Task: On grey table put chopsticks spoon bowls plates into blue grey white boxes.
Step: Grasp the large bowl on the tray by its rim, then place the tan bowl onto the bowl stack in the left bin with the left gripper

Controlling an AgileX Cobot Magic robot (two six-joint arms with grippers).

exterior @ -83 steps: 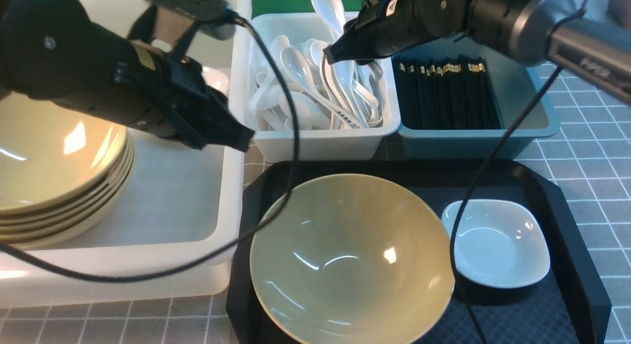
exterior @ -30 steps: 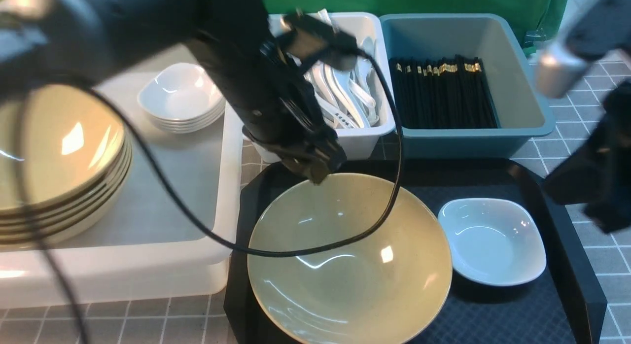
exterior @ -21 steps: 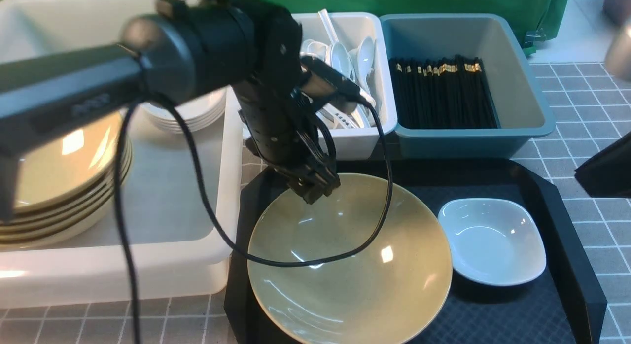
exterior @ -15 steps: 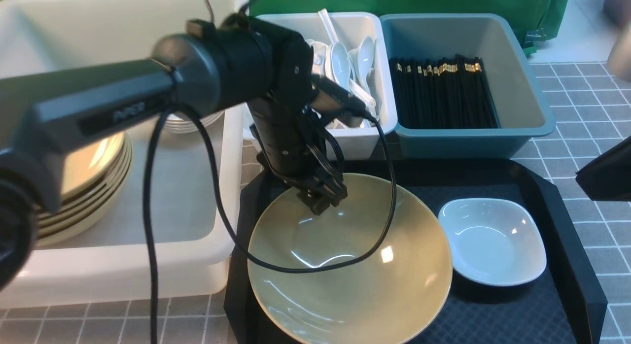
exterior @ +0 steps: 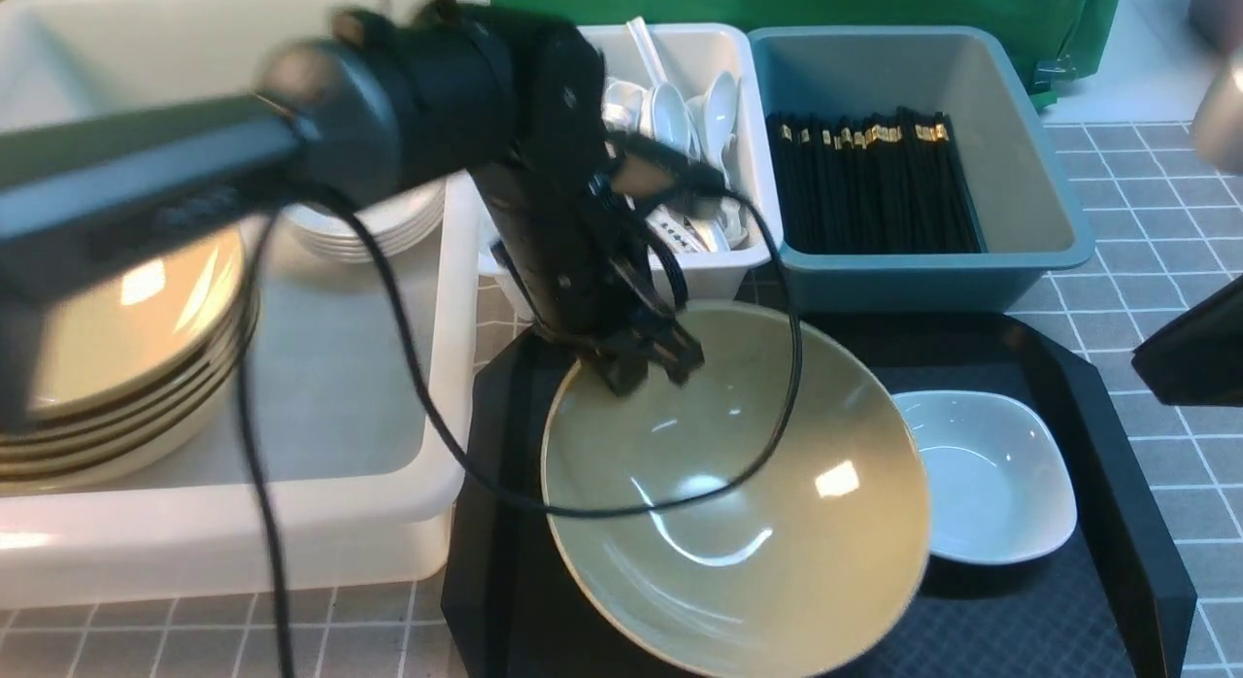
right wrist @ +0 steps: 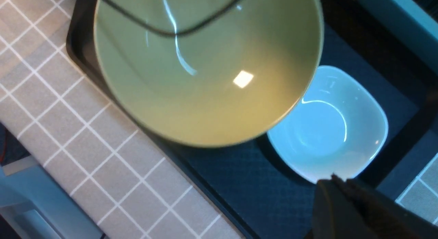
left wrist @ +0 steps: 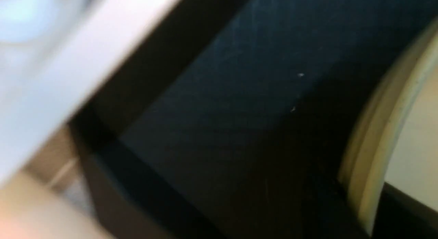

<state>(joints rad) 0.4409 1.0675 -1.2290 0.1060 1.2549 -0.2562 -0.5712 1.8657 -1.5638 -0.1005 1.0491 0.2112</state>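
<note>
1. The olive-yellow bowl (exterior: 738, 503) is over the black tray (exterior: 1020, 620), in the near middle of the scene. It is tilted, with its far-left rim raised. Whether its near edge rests on the tray I cannot tell.
2. It looks like glazed ceramic: stiff, fairly heavy for a one-sided hold, slippery and breakable. The thin rim is the only place to pinch, so I expect it will want to swing or slide in the grip.
3. The left gripper (exterior: 646, 362) has its fingers clamped on that far-left rim.
4. The bowl's right edge overhangs the small white plate (exterior: 991, 484) on the tray. A knock there could chip either.
5. Left of the tray, the translucent tub (exterior: 388, 484) holds a stack of like bowls (exterior: 117, 328), the likely destination.
6. The right gripper (right wrist: 338, 182), fingers together and empty, hovers by the tray's right side, near the plate.
</note>
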